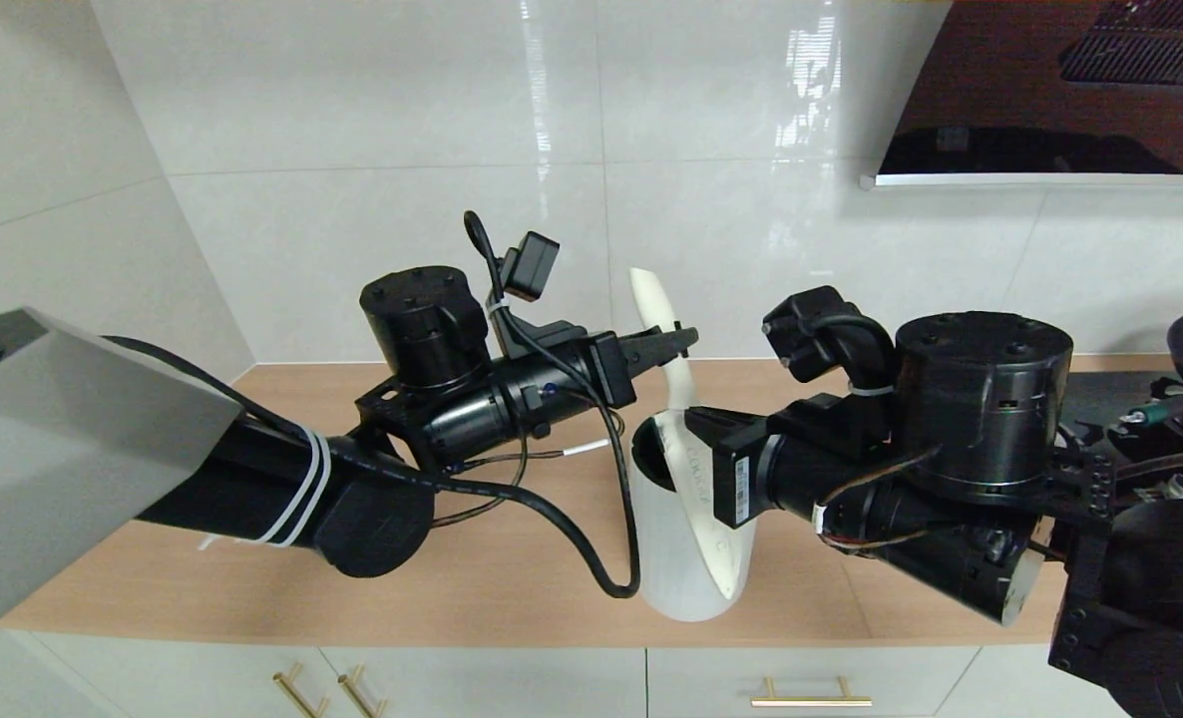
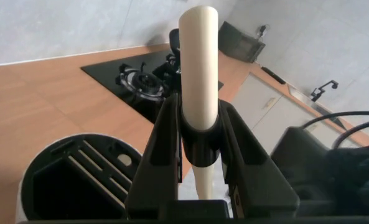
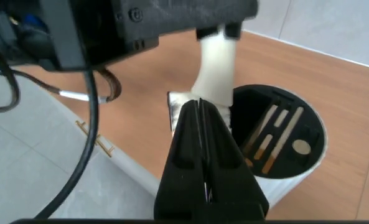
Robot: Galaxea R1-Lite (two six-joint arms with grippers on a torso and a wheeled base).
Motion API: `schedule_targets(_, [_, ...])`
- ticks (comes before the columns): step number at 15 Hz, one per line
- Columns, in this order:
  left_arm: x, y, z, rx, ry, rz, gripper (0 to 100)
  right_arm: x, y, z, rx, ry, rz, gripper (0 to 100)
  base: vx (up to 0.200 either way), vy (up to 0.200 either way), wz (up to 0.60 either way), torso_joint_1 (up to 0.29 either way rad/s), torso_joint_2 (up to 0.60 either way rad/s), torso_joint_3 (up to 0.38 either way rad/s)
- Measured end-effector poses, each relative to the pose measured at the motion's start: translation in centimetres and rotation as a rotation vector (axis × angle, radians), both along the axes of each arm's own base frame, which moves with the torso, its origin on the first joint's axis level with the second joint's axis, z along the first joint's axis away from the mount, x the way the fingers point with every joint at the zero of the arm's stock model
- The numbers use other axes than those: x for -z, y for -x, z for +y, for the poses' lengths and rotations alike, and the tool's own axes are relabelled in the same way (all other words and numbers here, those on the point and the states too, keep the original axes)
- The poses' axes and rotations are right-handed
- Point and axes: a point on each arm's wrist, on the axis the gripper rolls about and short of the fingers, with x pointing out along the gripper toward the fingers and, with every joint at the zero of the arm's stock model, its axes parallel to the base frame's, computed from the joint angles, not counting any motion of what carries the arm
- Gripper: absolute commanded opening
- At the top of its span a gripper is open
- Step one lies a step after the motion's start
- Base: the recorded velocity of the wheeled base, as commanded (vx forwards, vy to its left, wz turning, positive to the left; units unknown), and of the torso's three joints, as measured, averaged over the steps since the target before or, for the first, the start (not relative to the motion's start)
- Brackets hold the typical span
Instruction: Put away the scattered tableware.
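A light wooden counter is seen across the lower half of the head view. At the frame's centre, the left gripper is held level above it, its 2 black fingers clamped on the handle of 1 cream utensil. The utensil is smooth, pale and long, with a rounded top end standing upright above the jaws. Its wider lower part is seen running down at the near rim of a white cylindrical holder; whether that part is inside the holder or against its front cannot be told. The holder is placed just below centre, upright on the counter, and is fitted with a black slotted insert. In the insert, long pale slots and 1 round pale hole are seen. To the right, the right gripper is placed just beside the holder's rim, jaws nearly shut at the utensil's wider lower part. A black hob is set into the counter at the far right.
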Motion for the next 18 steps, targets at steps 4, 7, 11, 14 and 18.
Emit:
schedule_targets(4, [-0.4,0.0,0.3,-0.007,0.005,-0.009,0,-0.3,0.1,-0.2,0.023,-0.008,-0.011,100,0.000,0.000,0.00,0.000,0.00,0.000])
schedule_targets(7, [-1.5,-0.1,1.5,-0.038,0.018,-0.039,0,-1.5,0.5,-1.5,0.044,-0.030,-0.038,100,0.000,0.000,0.00,0.000,0.00,0.000])
schedule_targets(11, [-3.9,-0.3,3.3,-0.172,0.049,-0.176,0,-2.5,-1.6,-5.7,0.186,-0.005,-0.084,100,0.000,0.000,0.00,0.000,0.00,0.000])
schedule_targets(14, [-4.5,-0.4,3.5,-0.249,0.016,-0.286,0,-2.1,-3.2,-7.6,0.263,0.048,-0.098,100,0.000,0.000,0.00,0.000,0.00,0.000])
schedule_targets(18, [-4.0,-0.5,1.4,-0.362,-0.063,-0.443,0,-1.5,-3.8,-7.8,0.280,0.064,-0.083,100,0.000,0.000,0.00,0.000,0.00,0.000])
